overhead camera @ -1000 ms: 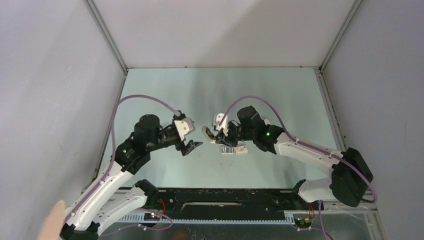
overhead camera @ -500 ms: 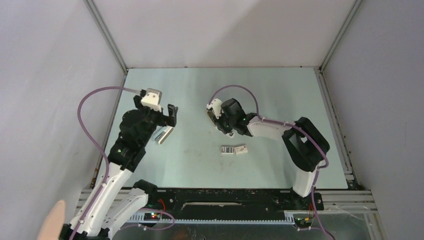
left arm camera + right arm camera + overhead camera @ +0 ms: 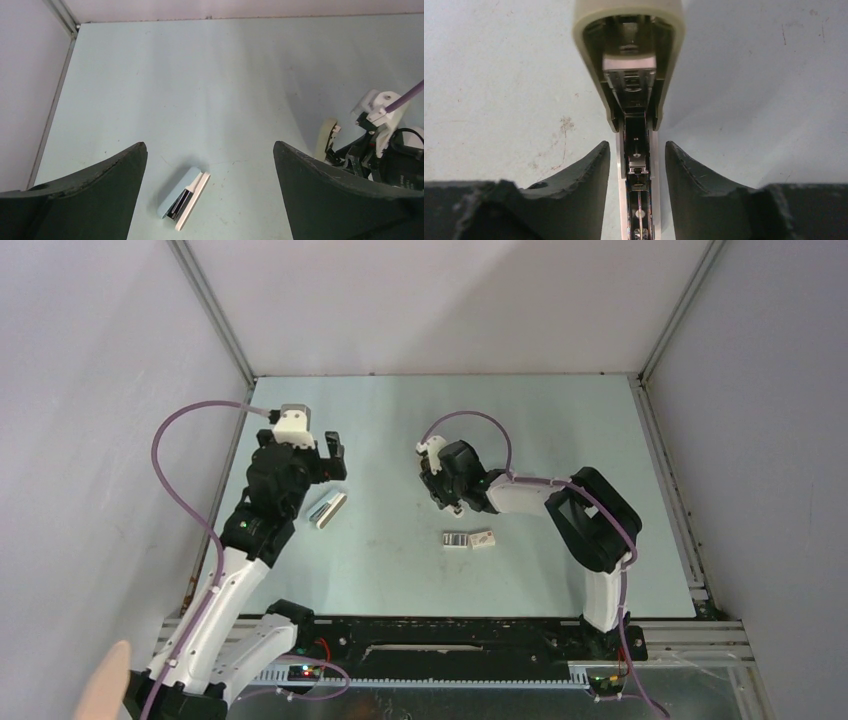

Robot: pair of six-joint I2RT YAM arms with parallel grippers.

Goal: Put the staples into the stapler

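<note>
- The left hand hangs over the left part of the table. Its two dark fingers are spread wide apart with nothing between them.
- A light-blue and white oblong item lies flat on the table, at about 5 o'clock from the left hand in the top view. It is slanted and clear of both fingers.
- The right hand is near the middle of the table, at about 3 o'clock from the left hand.
- The stapler sits between the right hand's fingers. Its cream cover is swung up and open, so the metal channel and pusher inside are showing.
- The right fingers flank the stapler's metal rail very closely, with only a thin sliver of table on either side. I cannot tell whether they are pressing on it.
- The staples, a small grey striped block, lie flat on the table at about 5 o'clock from the right hand. Neither hand touches them.
- A small white box lies just beside the staples at their 3 o'clock.
</note>
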